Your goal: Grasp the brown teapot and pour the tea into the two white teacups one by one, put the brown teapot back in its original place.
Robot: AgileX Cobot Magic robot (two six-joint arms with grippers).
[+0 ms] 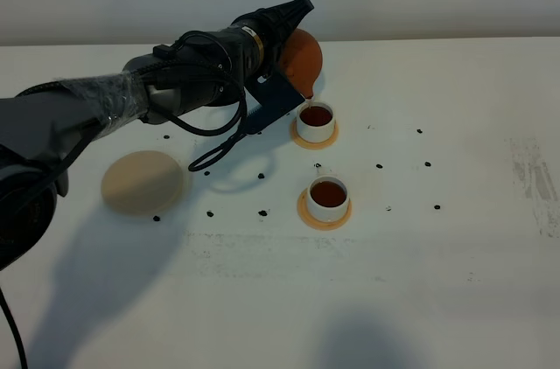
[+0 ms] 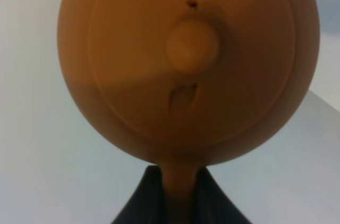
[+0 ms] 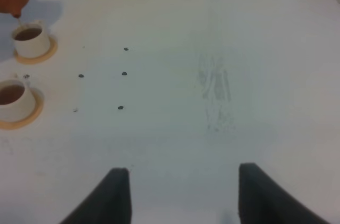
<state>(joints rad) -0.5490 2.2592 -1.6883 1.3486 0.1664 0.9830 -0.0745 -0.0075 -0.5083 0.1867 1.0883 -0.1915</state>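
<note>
My left gripper (image 1: 282,76) is shut on the loop handle of the brown teapot (image 1: 303,56) and holds it tilted in the air. Its spout points down over the far white teacup (image 1: 316,123). Dark tea (image 1: 317,114) fills that cup, and the near white teacup (image 1: 328,199) holds tea too. In the left wrist view the teapot (image 2: 188,59) fills the picture, lid towards the camera, its handle between the dark fingers (image 2: 141,205). The beige coaster (image 1: 144,182) lies bare at the left. My right gripper (image 3: 180,192) hangs open over bare table, right of the cups (image 3: 31,39).
Each cup stands on a small orange coaster (image 1: 314,142). Small dark specks (image 1: 262,212) dot the white table around the cups. A scuffed patch (image 1: 535,181) marks the table at the far right. The left arm's cable (image 1: 219,150) loops down near the table.
</note>
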